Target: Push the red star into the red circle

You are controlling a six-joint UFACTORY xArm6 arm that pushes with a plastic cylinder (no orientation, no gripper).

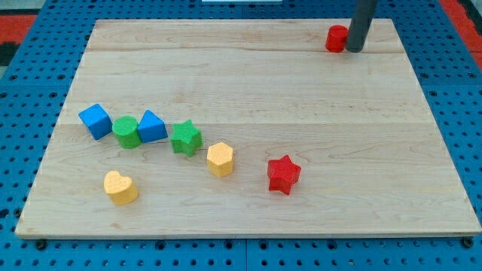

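No text, label, brand, number or sign can be read anywhere in the camera view; the pale wooden board (pixel 248 68) shows only its grain; the blue perforated base (pixel 452 98) beneath it carries rows of holes and no markings; the small coloured blocks bear no letters or figures on any visible face.

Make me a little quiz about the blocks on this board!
1. True or false: my tip touches the red star.
2. Which block is beside my tip? A) green star B) red circle C) yellow heart
3. Fill in: the yellow hexagon lies to the view's ____ of the red star.

Key: 1 false; 2 B; 3 left.
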